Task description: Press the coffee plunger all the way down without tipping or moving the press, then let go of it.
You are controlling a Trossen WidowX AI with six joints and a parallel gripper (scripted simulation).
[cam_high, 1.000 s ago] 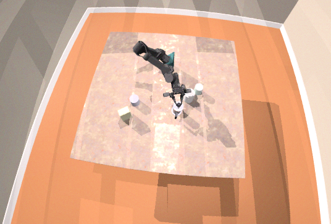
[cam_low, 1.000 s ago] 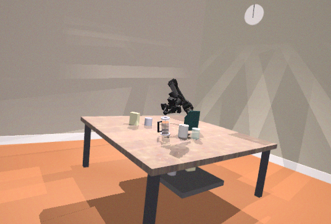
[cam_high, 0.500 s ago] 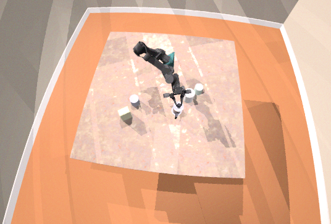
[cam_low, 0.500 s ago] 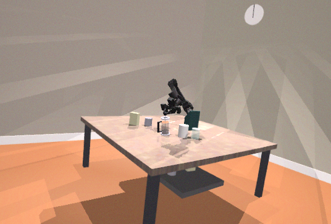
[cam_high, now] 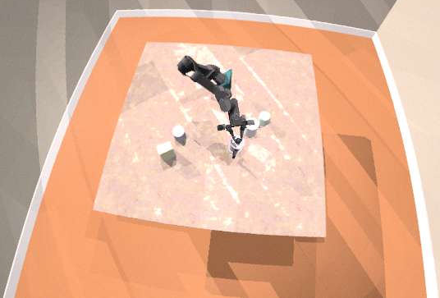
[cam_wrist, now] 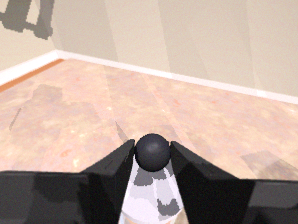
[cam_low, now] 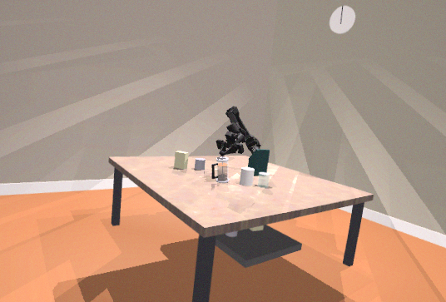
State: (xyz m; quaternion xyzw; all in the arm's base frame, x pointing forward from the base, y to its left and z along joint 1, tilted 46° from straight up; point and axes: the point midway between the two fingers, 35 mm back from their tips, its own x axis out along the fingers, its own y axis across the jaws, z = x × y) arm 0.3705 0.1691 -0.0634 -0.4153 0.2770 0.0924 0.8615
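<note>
From above, the coffee press [cam_high: 236, 145] is seen near the middle of the counter [cam_high: 123, 198], under the tool [cam_high: 236, 140]. In the exterior view the press [cam_low: 222, 170] stands upright beside a white cup [cam_low: 246, 176]. At the wrist, the plunger knob [cam_wrist: 152, 151] is clamped between partly closed fingers.

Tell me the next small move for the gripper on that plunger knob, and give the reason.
Probably open the fingers and let go. The gripper is shut on the dark plunger knob, one finger on each side. In the exterior view the knob seems to sit low, right at the lid of the coffee press, which stands upright, so the push looks finished. If any rod remains, press straight down first.
</note>
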